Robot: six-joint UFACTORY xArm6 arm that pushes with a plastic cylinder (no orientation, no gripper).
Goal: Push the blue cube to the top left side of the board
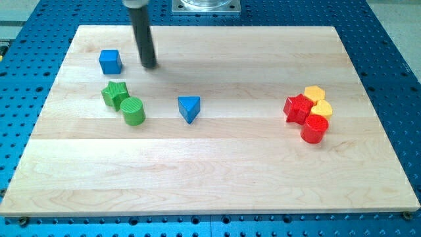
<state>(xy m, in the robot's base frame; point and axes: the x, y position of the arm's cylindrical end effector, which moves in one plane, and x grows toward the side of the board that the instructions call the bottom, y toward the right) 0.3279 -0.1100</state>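
The blue cube (110,62) sits on the wooden board (210,164) near the view's top left. My tip (150,66) rests on the board just to the right of the cube, with a small gap between them. The dark rod rises from the tip toward the view's top.
A green star-shaped block (115,95) and a green cylinder (133,110) lie below the cube. A blue triangular block (189,108) lies near the middle. At the right sit a red star block (298,108), a red cylinder (314,129), a yellow hexagon (314,94) and a yellow heart-shaped block (322,108).
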